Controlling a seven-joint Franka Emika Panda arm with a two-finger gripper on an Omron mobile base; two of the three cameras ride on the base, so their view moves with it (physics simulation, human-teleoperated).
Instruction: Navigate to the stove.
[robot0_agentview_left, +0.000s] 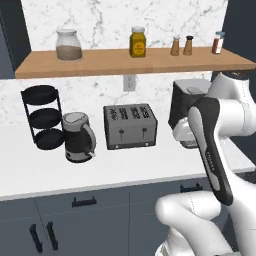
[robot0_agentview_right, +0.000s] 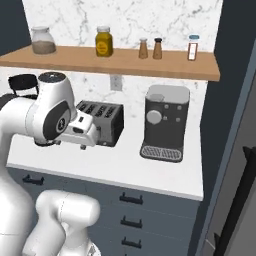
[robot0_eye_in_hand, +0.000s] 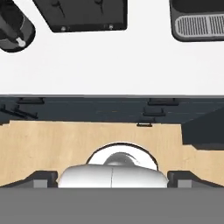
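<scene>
While the base faces the counter (robot0_agentview_left: 130, 170) with the toaster (robot0_agentview_left: 130, 126), no cooktop lies to either side of it; the drive is unfinished. Next: keep searching sideways. The pincer's (robot0_eye_in_hand: 112, 178) tips sit wide apart, empty.

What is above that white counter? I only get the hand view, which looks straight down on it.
Observer: A wooden shelf runs along the marble wall above the counter, with jars and shakers on it.
Operator: And the round black thing in my top left corner?
Observer: That is a kettle. Just to its left stands a black three-tier rack.
Operator: What is past the grille at my top right?
Observer: The grille is the tray of a coffee machine. To its right, the counter ends at a tall dark panel.
</scene>
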